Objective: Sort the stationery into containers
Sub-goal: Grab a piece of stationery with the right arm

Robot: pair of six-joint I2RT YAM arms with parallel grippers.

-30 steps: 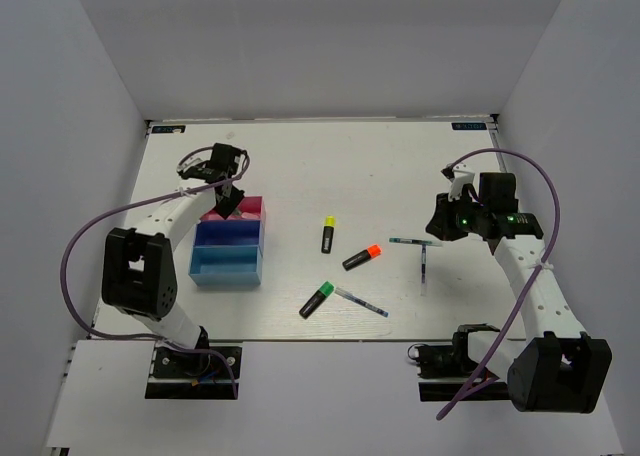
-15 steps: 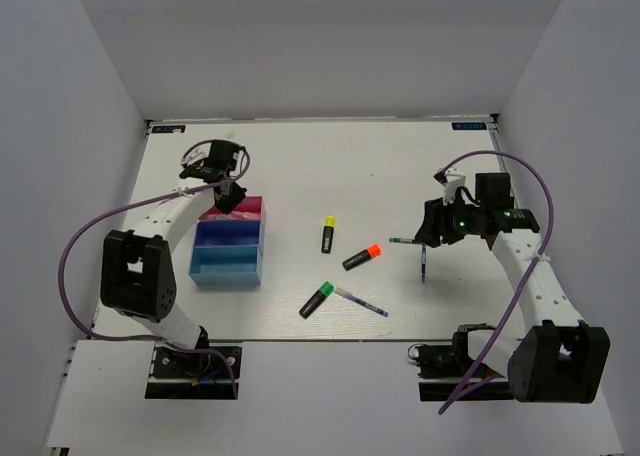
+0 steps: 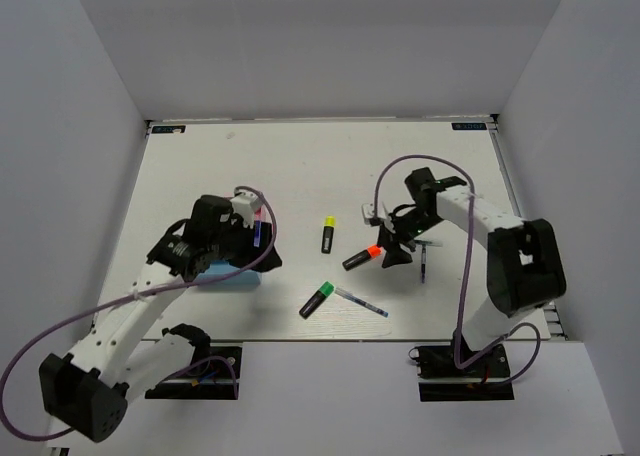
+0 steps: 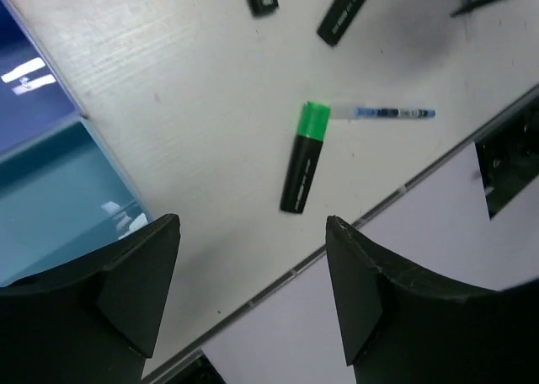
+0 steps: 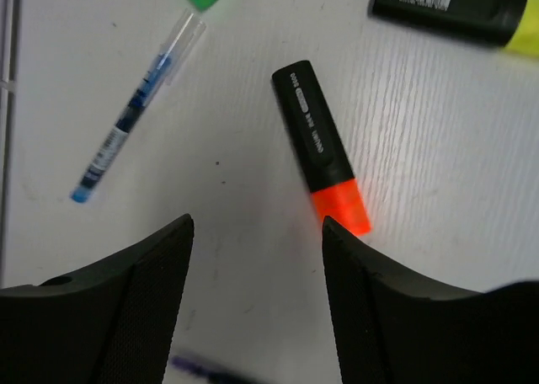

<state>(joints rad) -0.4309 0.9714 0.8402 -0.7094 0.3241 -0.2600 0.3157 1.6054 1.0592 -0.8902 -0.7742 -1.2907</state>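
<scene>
Arm folded inward, your right gripper [image 5: 257,224] hangs wide open, empty, above the short black orange-capped highlighter [image 5: 320,148]; left of it, your left gripper [image 4: 253,224], spread, empty, leans over blue plastic trays [image 4: 50,190].

Right gripper [image 5: 257,226], black fingers: ahead, the orange-capped highlighter [image 5: 320,148] is showing a black body with white print. The yellow-capped highlighter [image 5: 459,13] is black with a white label. The pen [image 5: 135,106] is showing clear with a blue core.
Left gripper [image 4: 251,224], black: ahead, the green-capped highlighter [image 4: 305,157] is showing black. Dark blue tray [image 4: 25,89] and light blue tray [image 4: 59,199] are sitting beside one finger.
</scene>
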